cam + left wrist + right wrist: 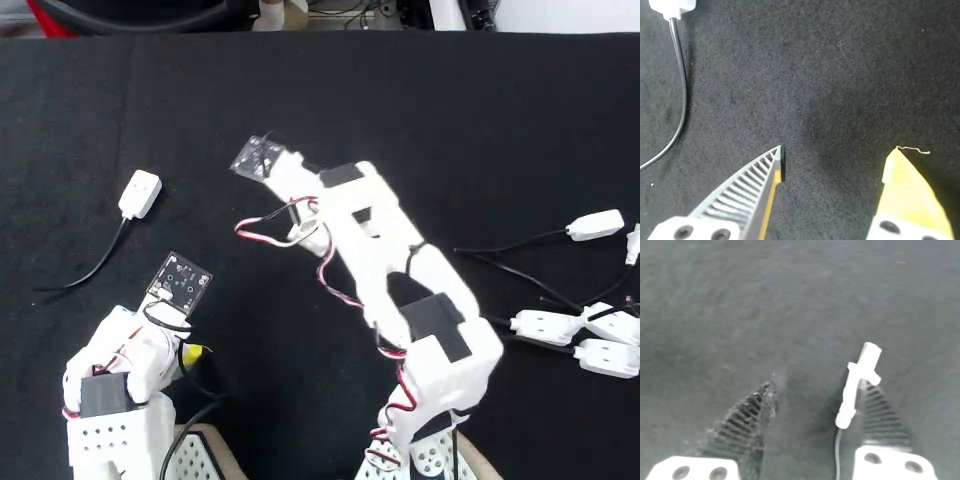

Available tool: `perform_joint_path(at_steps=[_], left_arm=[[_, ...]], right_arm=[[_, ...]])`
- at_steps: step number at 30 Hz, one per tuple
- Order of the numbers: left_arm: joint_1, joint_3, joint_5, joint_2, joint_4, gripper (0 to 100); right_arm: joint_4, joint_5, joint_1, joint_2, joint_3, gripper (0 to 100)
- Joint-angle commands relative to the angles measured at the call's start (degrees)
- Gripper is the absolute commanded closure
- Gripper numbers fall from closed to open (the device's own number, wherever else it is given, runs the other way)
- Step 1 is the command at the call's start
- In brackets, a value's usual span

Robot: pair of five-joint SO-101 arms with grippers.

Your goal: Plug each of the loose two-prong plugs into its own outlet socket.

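Outlet socket with a black cord [100, 262] lies flat on the black cloth [480, 120]. The left gripper [837, 150] is near that socket, jaws spread with nothing between them. The right gripper [817, 387] is on the socket's other side, also spread; a smaller white plug [858, 385] rests against one finger [885, 415]. More white corded pieces [545, 325] lie well apart from the socket.

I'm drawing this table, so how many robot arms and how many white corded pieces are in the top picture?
Robot arms: 2
White pieces on cables: 6 (1 at the left; 5 at the right, one cut off by the edge)
Total: 8
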Motion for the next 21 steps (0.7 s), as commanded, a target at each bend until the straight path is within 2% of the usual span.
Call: perform_joint_path(at_steps=[1, 8, 16, 21], left_arm=[[-0.7, -0.1, -0.4, -0.2, 0.7, 68], [-0.7, -0.1, -0.4, -0.2, 0.7, 68], [-0.7, -0.1, -0.4, -0.2, 0.7, 68], [-0.7, -0.1, -0.4, -0.2, 0.7, 68]], right_arm=[[-0.6, 3.0, 2.7, -2.3, 0.7, 73.1], [-1.8, 3.1, 4.3, -3.1, 2.1, 76.1], [2.5, 2.6, 4.2, -13.1, 2.3, 80.2], [-1.4, 0.7, 6.6, -11.7, 2.6, 79.8]])
